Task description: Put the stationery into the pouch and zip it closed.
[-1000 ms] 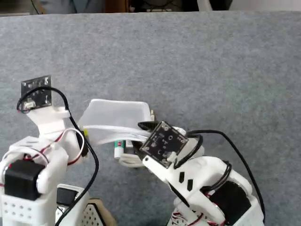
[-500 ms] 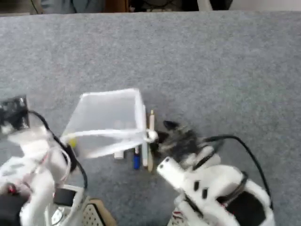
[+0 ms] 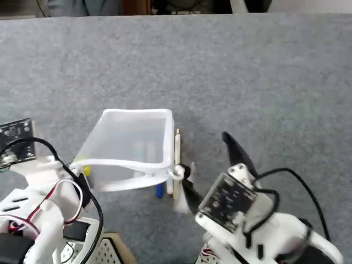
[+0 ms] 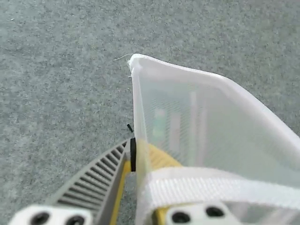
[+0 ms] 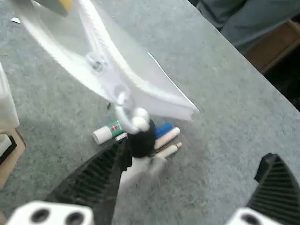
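Observation:
The translucent white pouch [image 3: 132, 140] is held up at one corner by my left gripper [image 3: 83, 168], which is shut on its zipper edge [image 4: 206, 187]. Close up, the left gripper [image 4: 138, 164] shows its yellow pad pressed against the pouch [image 4: 206, 117]. The zipper pull [image 5: 136, 121] hangs free at the other end. Stationery lies on the table under and beside the pouch: a glue stick [image 5: 107, 131], a blue pen [image 5: 164, 129] and pale pencils [image 3: 177, 146]. My right gripper [image 3: 206, 154] stands open just right of the pouch, empty; in its own view the right gripper [image 5: 183, 183] is near the pull.
Grey carpet-like table surface [image 3: 247, 71] stretches open behind and to the right. A tan board [image 3: 113, 250] sits at the front edge between the arm bases.
The right gripper, earlier over the pouch's zipper end, has opened and drawn back to the right. The pouch swung back and the pens beside it came into sight. The left arm shifted left.

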You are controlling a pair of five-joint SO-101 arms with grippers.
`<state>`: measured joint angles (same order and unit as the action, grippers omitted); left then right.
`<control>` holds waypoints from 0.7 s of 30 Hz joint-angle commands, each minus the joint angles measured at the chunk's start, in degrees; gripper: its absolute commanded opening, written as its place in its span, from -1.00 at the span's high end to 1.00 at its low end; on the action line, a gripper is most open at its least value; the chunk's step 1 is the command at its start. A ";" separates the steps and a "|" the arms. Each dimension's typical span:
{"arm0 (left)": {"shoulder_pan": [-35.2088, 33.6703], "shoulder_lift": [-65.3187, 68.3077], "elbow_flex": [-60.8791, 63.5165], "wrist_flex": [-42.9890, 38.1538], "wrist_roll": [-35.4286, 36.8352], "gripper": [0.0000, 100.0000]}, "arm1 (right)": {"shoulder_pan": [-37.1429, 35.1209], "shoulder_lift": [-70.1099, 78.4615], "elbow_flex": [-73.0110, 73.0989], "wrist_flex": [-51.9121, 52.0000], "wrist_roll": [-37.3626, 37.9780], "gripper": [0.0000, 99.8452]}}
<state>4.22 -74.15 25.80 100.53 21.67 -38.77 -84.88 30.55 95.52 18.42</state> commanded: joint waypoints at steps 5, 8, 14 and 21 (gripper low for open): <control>-6.73 0.09 -0.66 0.09 0.62 0.94 | 1.41 -7.96 -5.14 5.71 1.32 0.18; -8.75 0.09 -0.66 0.18 0.44 0.94 | 4.75 -11.56 -0.22 5.71 2.81 0.18; -8.75 0.09 -1.10 0.35 1.93 0.94 | 25.23 -14.02 9.36 -0.18 2.90 0.18; -9.10 8.00 -1.71 0.44 4.92 0.94 | 41.85 -13.93 24.40 -14.68 2.46 0.18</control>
<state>-4.13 -71.08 25.80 100.53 25.80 -2.02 -98.86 50.07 86.46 20.62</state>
